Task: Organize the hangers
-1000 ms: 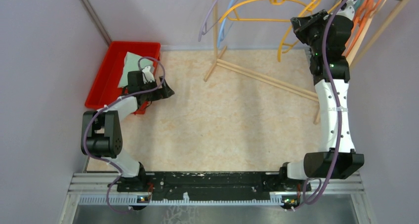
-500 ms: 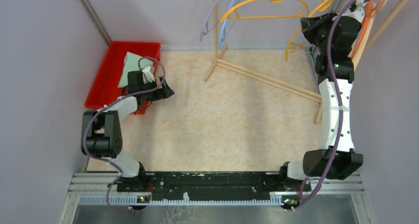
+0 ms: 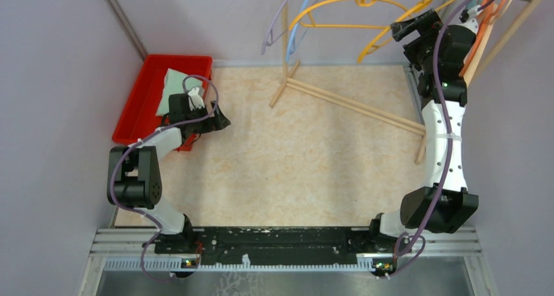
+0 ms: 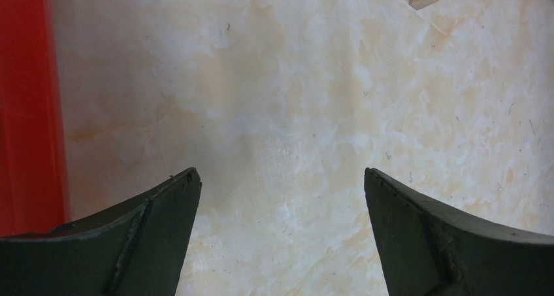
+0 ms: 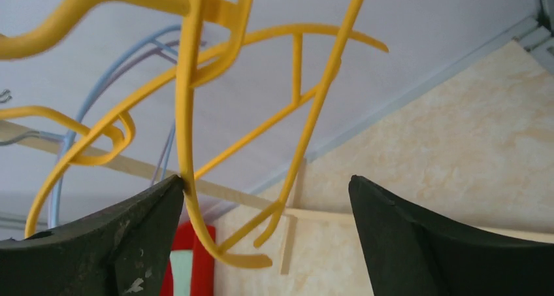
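Note:
Up at the rack's right end, my right gripper (image 3: 414, 23) stands open. Yellow hangers (image 3: 340, 3) dangle just left of it. In the right wrist view one yellow hanger (image 5: 188, 113) brushes the tip of the left finger (image 5: 124, 237), and its other bar hangs loose in the gap of the gripper (image 5: 268, 185). Orange hangers (image 3: 485, 23) hang behind the right wrist. Lavender (image 3: 273, 28) and light blue (image 3: 302, 18) hangers hang at the rack's left end. My left gripper (image 3: 221, 121) is open low over the table (image 4: 281, 175), holding nothing.
The rack's wooden poles (image 3: 353, 103) cross the far half of the marbled table. A red bin (image 3: 140, 100) with a pale green cloth (image 3: 171, 87) sits at far left, beside my left wrist. Its red wall (image 4: 26, 113) shows in the left wrist view. Lilac walls close in both sides.
My right gripper went from shut to open, letting go of a yellow hanger, which has swung up and left. The right wrist sank slightly. The left arm has not moved.

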